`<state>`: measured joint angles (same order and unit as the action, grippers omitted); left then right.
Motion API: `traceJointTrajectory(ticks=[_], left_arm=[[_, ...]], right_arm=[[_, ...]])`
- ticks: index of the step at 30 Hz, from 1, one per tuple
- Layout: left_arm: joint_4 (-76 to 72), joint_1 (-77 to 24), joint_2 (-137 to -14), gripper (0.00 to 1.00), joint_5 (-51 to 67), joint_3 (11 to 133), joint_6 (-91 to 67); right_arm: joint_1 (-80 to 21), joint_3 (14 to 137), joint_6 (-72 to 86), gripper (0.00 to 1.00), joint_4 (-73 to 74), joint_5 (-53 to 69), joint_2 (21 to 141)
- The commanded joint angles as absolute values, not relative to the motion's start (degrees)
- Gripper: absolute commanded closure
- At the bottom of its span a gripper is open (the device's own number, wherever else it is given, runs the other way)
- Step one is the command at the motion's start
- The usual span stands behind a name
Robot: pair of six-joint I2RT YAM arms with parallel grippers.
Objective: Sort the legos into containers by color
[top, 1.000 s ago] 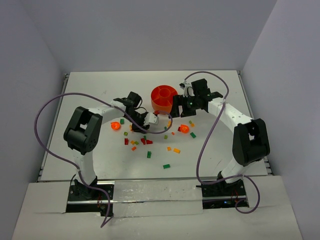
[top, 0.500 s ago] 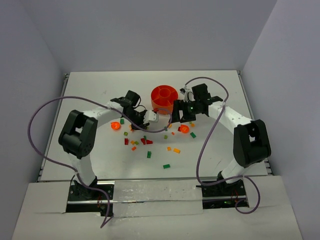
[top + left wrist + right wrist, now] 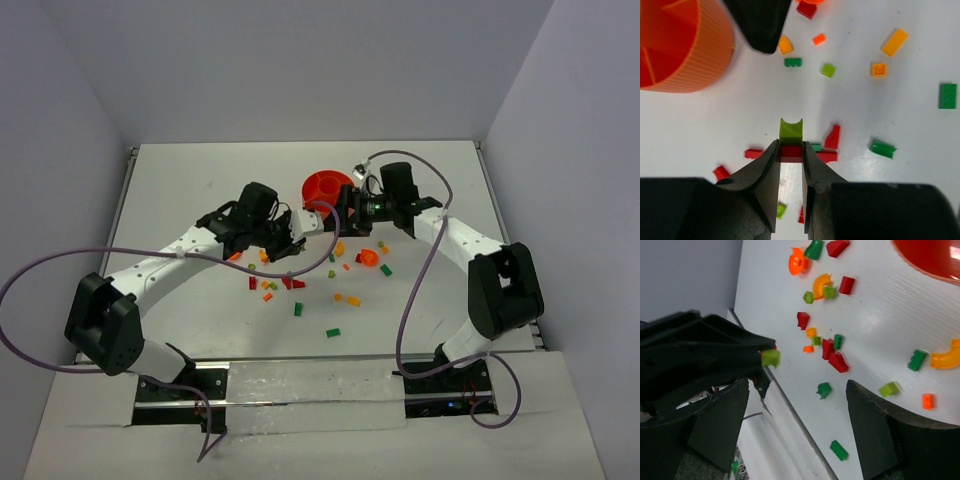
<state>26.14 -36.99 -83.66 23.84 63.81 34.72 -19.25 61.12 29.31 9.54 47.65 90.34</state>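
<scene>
The left fingers [image 3: 767,170] are holding a small lime-green plastic brick with a scooped top edge [image 3: 791,131], pinching a red brick joined to its lower end while the scooped end is sticking out past the tips. In the right wrist view the same piece is showing at the tip of the dark left arm. A cluster of small red plastic bricks [image 3: 832,137] is lying on the white bench [image 3: 200,180] right around those tips, with a dark green brick [image 3: 882,148] just beside them.

The right fingers [image 3: 880,435] are standing spread wide, gripping nothing, and are hovering over loose pieces. One of them is reaching into the top of the left wrist view, near the round orange ribbed plastic bowl with inner dividing walls [image 3: 690,55].

The bowl is sitting at the far middle of the bench, just behind both sets of fingers. What is lying in its compartments I cannot tell.

The remaining tiny red, green, orange and yellow plastic bricks [image 3: 297,284] are lying scattered on the bench in front of the bowl, between the two arms. Among them are an orange curved arch piece [image 3: 820,284] and a yellow-orange bar [image 3: 894,41].
</scene>
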Motion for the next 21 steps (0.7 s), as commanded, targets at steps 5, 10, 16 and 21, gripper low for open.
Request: traceJointTrajectory(ticks=[5, 10, 16, 21], left_arm=[[27.0, -38.8, -83.0, 1.00, 21.2, 65.5, 25.8], [27.2, -38.9, -83.0, 1.00, 21.3, 66.7, 24.9], [27.1, -39.0, -82.8, 1.00, 21.9, 66.8, 24.8], [26.9, -39.0, -82.7, 1.00, 22.4, 66.7, 24.5]], right_arm=[[-25.7, 66.3, 30.8, 0.19, 8.7, 46.9, 92.8], [-27.6, 65.8, 30.7, 0.24, 9.2, 45.5, 94.2], [-28.1, 66.7, 30.7, 0.31, 9.7, 45.0, 95.9], [-28.4, 67.3, 31.2, 0.41, 8.9, 45.6, 97.1]])
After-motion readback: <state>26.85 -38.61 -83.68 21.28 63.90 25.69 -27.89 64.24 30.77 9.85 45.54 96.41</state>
